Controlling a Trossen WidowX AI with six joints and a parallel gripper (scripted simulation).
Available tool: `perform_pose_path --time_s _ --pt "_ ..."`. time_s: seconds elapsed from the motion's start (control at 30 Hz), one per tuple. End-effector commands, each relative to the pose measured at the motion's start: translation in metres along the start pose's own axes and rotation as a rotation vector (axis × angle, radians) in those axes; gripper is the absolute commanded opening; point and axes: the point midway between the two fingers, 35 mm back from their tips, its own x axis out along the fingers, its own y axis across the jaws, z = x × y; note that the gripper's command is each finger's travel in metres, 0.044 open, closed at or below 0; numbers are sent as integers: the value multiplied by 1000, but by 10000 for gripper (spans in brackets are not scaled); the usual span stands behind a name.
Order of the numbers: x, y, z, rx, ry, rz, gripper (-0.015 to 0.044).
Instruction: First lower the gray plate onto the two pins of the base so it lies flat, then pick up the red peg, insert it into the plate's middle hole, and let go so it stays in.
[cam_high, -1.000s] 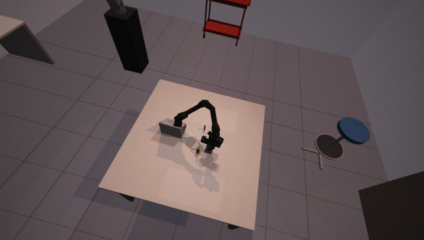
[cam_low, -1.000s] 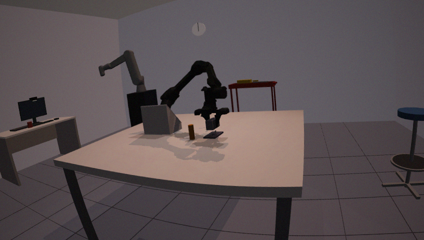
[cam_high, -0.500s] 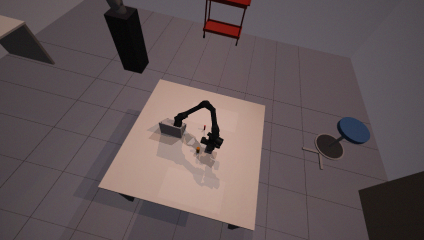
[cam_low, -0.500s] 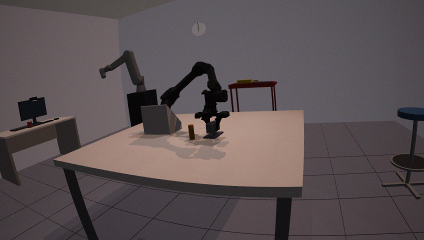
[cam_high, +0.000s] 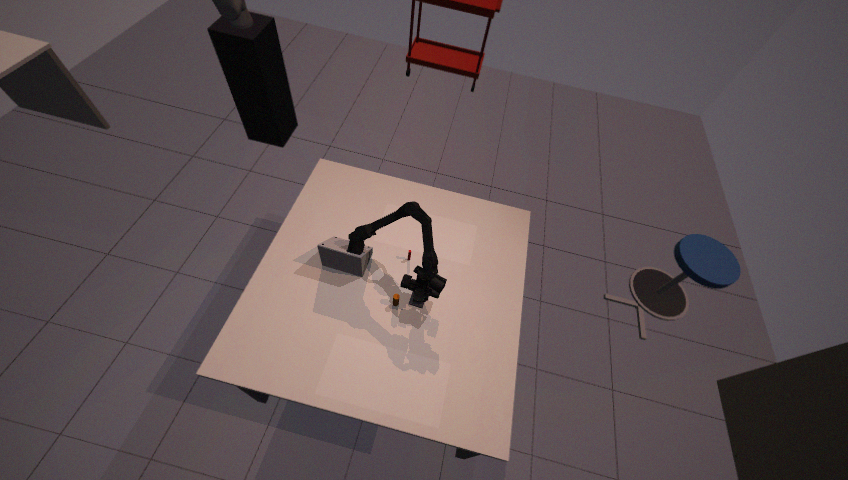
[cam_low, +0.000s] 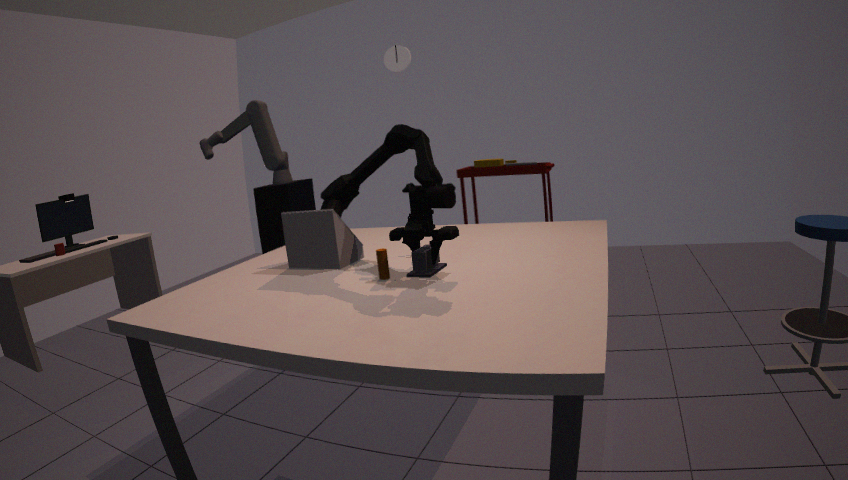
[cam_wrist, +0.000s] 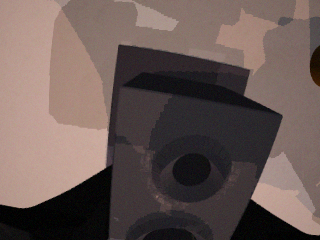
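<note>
My gripper (cam_high: 420, 295) (cam_low: 426, 254) (cam_wrist: 165, 173) points down and is shut on the gray plate (cam_low: 420, 261) (cam_wrist: 137, 125). The plate is at the dark base (cam_low: 441, 268) (cam_wrist: 175, 61), directly above it or touching it; I cannot tell which. In the wrist view the base shows past the plate's far edge and a little at its left, and two round holes show in the plate. The base's pins are hidden. The red peg (cam_high: 409, 255) stands on the table behind the gripper, toward the arm's side, and is hidden in the exterior view.
An orange cylinder (cam_high: 395, 300) (cam_low: 382, 265) (cam_wrist: 316, 66) stands upright close beside the base. The gray wedge-shaped block (cam_high: 342, 261) (cam_low: 311, 240) under the arm's mount stands on the pale table (cam_high: 476, 356) (cam_low: 505, 321).
</note>
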Motion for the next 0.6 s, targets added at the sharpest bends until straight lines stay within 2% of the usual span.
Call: perform_pose_path --time_s 0.0,0.5,0.57 --pt "0 0 0 0 0 0 26" --pt "0 0 0 0 0 0 420" --pt "0 0 0 0 0 0 440"
